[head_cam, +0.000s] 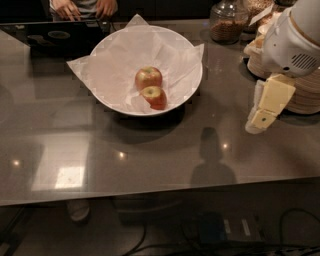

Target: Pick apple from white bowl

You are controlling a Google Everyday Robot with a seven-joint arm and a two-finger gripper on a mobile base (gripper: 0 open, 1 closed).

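The white bowl [111,104], wide, shallow and lined with crinkled white paper, stands on the dark table at centre back. Two apples lie in it, touching. The apple [155,97] is the smaller one in front, with a yellow-green patch round its stem dimple. The bigger, rounder red apple [148,77] lies just behind it. My gripper [256,125], cream-coloured under a white arm housing, hangs at the right of the view. It points down over the table, well to the right of the bowl and clear of it, and holds nothing visible.
Stacked beige paper dishes [302,95] stand behind the gripper at the right edge. A glass jar [226,22] of brown contents is at the back right. A laptop [55,35] with a person's hands [84,7] is at the back left. The table's front edge [150,196] runs across below.
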